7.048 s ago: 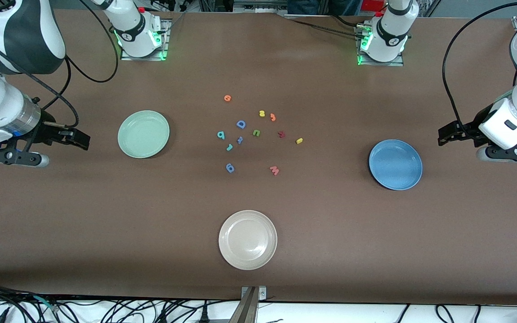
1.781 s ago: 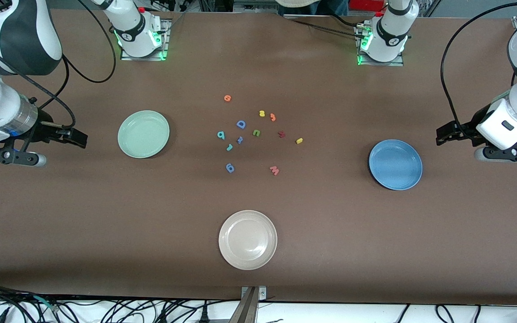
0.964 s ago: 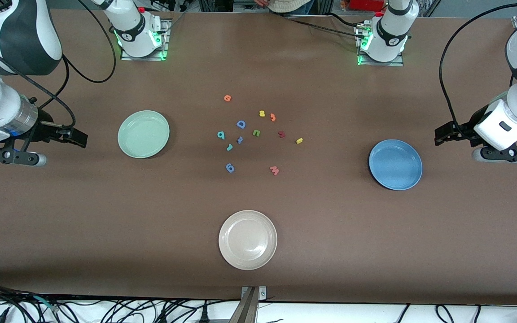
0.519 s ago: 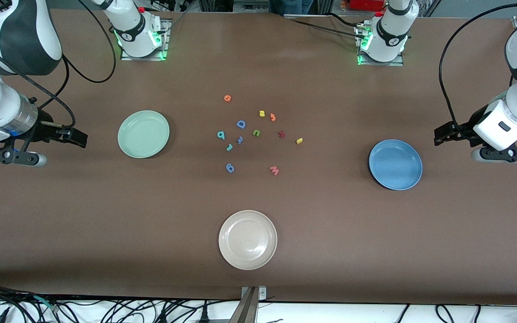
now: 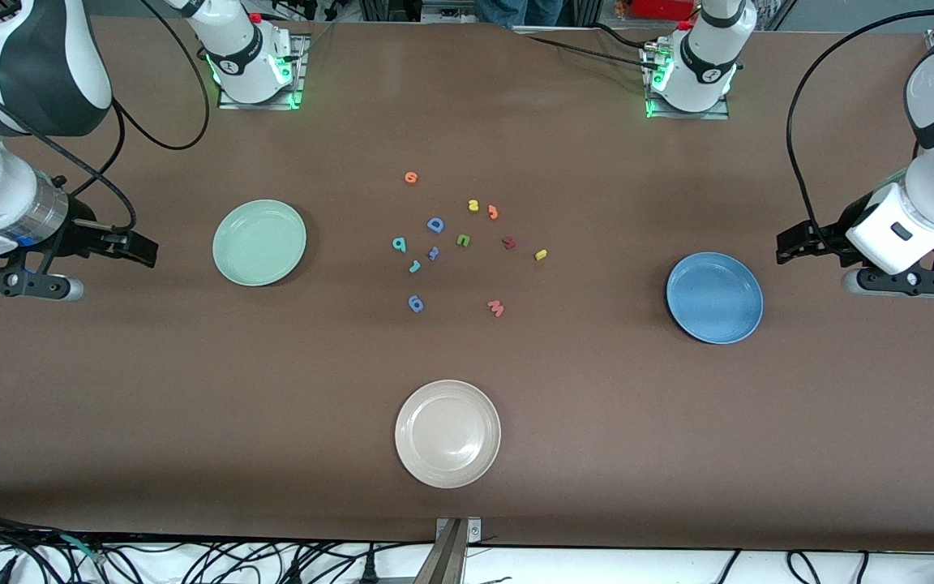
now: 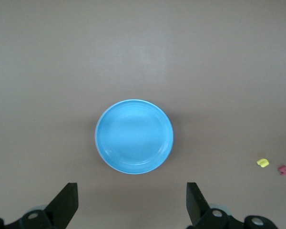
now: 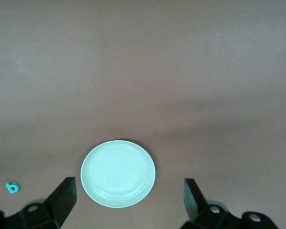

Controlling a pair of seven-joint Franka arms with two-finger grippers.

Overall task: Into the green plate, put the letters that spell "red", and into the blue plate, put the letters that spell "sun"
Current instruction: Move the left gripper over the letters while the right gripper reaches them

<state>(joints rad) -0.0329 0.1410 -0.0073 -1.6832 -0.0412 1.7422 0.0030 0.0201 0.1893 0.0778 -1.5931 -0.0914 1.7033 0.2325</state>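
Nothing sorted yet: green plate (image 5: 259, 242) and blue plate (image 5: 714, 297) both bare. All six wanted letters, d (image 5: 400, 244) through s (image 5: 541, 255), loose mid-table between them. Left gripper (image 5: 791, 246) and right gripper (image 5: 139, 249) aloft at table ends, jaws spread, empty.

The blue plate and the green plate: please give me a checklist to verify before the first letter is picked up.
1. blue plate holds nothing: ok.
2. green plate holds nothing: ok.
3. left end effector open, holding nothing: ok.
4. right end effector open, holding nothing: ok.
5. Yellow u, olive n and yellow s lie apart on the table, none stacked: ok.
6. Orange e free of neighbours: ok.
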